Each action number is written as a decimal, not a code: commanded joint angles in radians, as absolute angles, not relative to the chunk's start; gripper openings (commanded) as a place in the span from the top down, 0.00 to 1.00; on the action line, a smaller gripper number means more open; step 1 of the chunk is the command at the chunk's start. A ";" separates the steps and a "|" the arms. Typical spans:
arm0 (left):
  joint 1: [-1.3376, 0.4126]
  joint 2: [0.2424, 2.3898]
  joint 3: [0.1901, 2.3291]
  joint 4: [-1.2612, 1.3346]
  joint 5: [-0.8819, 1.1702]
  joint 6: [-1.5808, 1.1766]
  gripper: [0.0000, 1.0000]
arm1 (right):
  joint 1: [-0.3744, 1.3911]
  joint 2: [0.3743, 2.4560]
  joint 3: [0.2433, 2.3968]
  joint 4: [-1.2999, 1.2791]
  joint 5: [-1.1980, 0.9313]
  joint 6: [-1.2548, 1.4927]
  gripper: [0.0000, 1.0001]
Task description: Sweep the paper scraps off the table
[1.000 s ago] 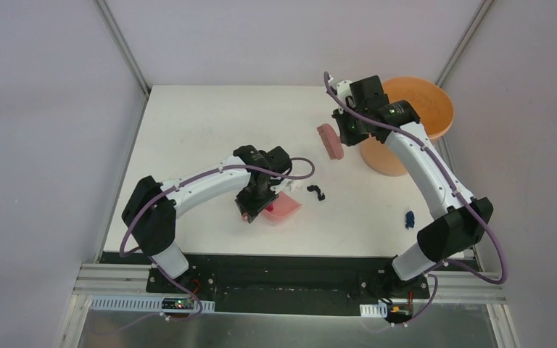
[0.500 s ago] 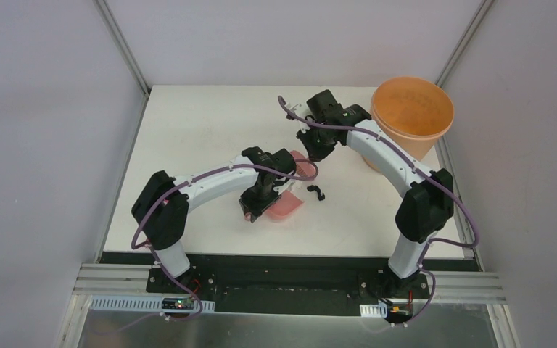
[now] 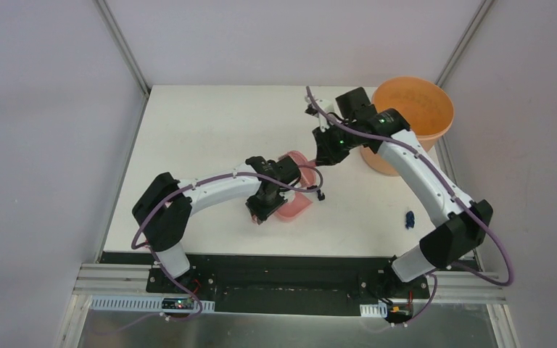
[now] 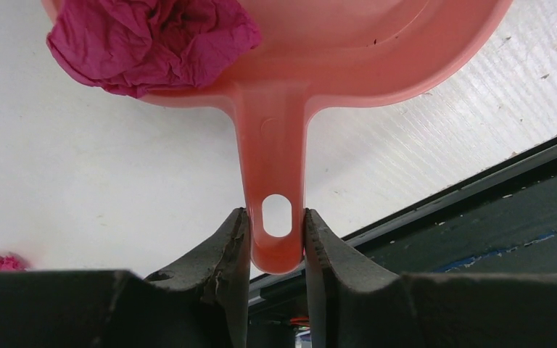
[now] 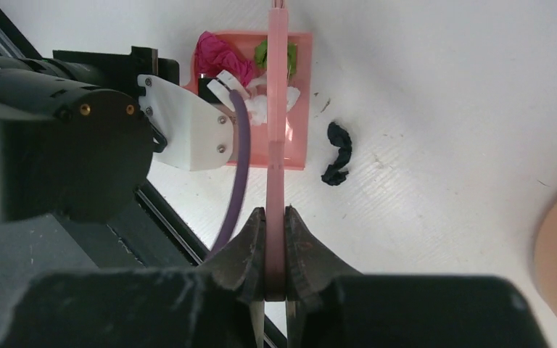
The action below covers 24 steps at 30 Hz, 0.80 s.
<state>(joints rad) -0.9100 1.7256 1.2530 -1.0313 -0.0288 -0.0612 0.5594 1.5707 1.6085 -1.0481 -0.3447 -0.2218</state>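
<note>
- Paper scraps (image 5: 221, 58) sit partly in the pink dustpan (image 5: 301, 138): magenta, green and white bits are piled inside it.
- Right claw (image 5: 275, 225) is clamped tight on the pink hand brush (image 5: 277, 109). The thin handle runs straight out from the claw and across the dustpan.
- Left claw (image 4: 275, 239) pinches the end of the dustpan's handle from both sides, and the pan's mouth points away from it.
- One black scrap (image 5: 337, 156) lies on the table (image 5: 442, 87) just outside the pan's open lip, to the right of the brush handle. Its long axis runs roughly along the lip.
- The brush is on the pan side of that scrap, so it likely has to cross to the scrap's far side and then draw back toward the lip.
- A dark blue scrap (image 3: 409, 219) lies well apart, near the table's right edge, and the right arm is nearer to it.
- A small magenta scrap (image 4: 3, 261) lies on the table beside the left claw.
- An orange bucket (image 3: 413, 109) stands at the far right corner.
</note>
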 commanded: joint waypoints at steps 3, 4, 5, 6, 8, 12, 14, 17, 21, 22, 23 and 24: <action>-0.955 1.613 1.202 -0.923 -0.087 -0.069 1.00 | 0.509 1.403 1.569 -0.999 -0.351 -0.217 1.00; -0.962 1.608 1.203 -0.922 -0.097 -0.075 1.00 | 0.498 1.398 1.569 -1.006 -0.359 -0.216 1.00; -0.968 1.605 1.206 -0.926 -0.104 -0.080 1.00 | 0.486 1.396 1.571 -1.013 -0.371 -0.216 1.00; -0.974 1.603 1.211 -0.934 -0.111 -0.084 1.00 | 0.476 1.395 1.570 -1.016 -0.378 -0.215 1.00; -0.980 1.600 1.228 -0.963 -0.125 -0.097 1.00 | 0.459 1.389 1.565 -1.015 -0.379 -0.216 1.00; -0.981 1.553 1.243 -1.000 -0.144 -0.120 1.00 | 0.428 1.397 1.582 -1.020 -0.376 -0.223 1.00; -0.982 1.517 1.240 -0.998 -0.144 -0.128 1.00 | 0.420 1.411 1.605 -1.035 -0.364 -0.232 1.00; -0.985 1.469 1.241 -1.010 -0.124 -0.147 1.00 | 0.404 1.425 1.612 -1.016 -0.283 -0.224 1.00; -1.016 1.417 1.244 -1.058 -0.088 -0.192 1.00 | 0.356 1.444 1.616 -1.015 -0.270 -0.203 1.00; -1.027 1.406 1.241 -1.069 -0.084 -0.204 1.00 | 0.343 1.449 1.616 -1.022 -0.285 -0.200 1.00; -1.038 1.395 1.236 -1.083 -0.086 -0.215 1.00 | 0.332 1.456 1.619 -1.035 -0.300 -0.199 1.00; -1.050 1.389 1.234 -1.100 -0.087 -0.228 1.00 | 0.326 1.460 1.623 -1.043 -0.307 -0.199 1.00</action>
<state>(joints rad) -1.0046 1.4437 1.2095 -1.0401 -0.1017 -0.1589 0.3626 1.4502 1.5726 -1.0458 -0.2993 -0.2142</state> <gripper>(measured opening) 0.278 0.111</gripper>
